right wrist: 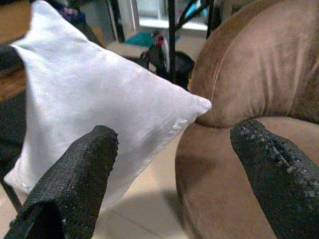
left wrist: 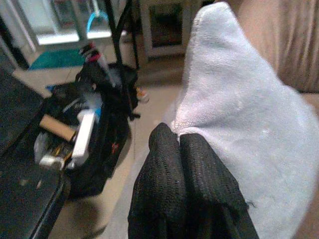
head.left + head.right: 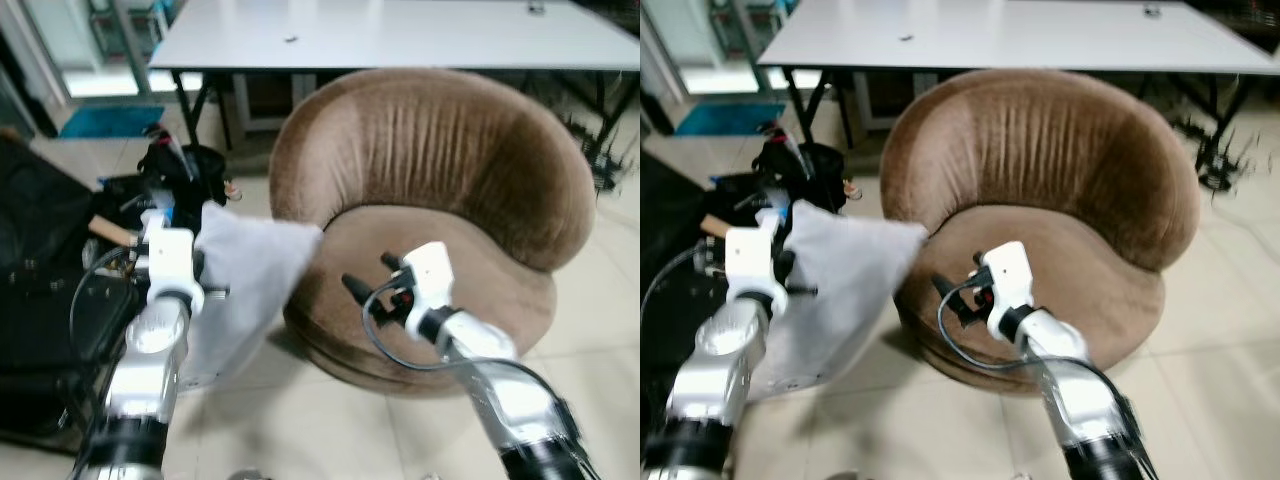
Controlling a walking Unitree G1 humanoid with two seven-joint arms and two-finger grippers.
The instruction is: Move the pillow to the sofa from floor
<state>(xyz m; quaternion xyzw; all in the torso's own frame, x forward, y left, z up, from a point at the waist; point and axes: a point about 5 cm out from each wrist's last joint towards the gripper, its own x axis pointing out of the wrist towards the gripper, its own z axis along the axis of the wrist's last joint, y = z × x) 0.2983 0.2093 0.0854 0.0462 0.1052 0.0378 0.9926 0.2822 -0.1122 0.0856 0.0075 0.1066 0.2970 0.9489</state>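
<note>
I see a pale tiled floor (image 3: 330,420) carrying the round brown sofa (image 3: 440,200), its seat bare. Beside it on the floor sits a black bag (image 3: 180,180) of clutter, with a white table (image 3: 400,35) standing behind.

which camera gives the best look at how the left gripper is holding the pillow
The left wrist view: the left gripper is shut on the white pillow's edge, close up. The eye views show the pillow hanging beside the sofa; the right wrist view shows its face.

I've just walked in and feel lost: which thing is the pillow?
Find the round brown sofa. At its left edge hangs the pillow, pinched by the left gripper and clear of the floor. It is the pale, soft thing beside the dark bags.
</note>
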